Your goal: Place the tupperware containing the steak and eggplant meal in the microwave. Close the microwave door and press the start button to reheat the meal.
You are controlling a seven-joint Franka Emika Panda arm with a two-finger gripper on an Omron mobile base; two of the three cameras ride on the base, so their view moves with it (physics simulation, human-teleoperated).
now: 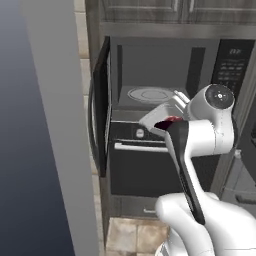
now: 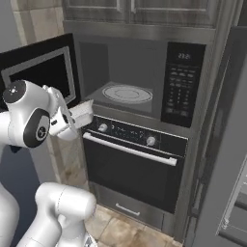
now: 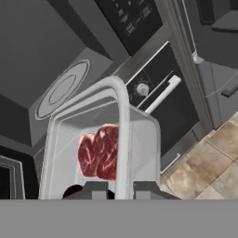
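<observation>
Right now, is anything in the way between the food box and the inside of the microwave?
Nothing visible blocks it. The microwave door stands swung wide open, and the turntable inside the microwave is bare. The tupperware, gripped by its rim in the jaws, hangs just in front of the opening, above the oven.

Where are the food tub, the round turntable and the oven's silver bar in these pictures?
tupperware [image 3: 100, 139], hand view, on its clear floor beside the red meat.
turntable [image 2: 128, 93], right base view, on the round plate's middle.
oven handle [image 2: 130, 149], right base view, midway along the silver bar.
</observation>
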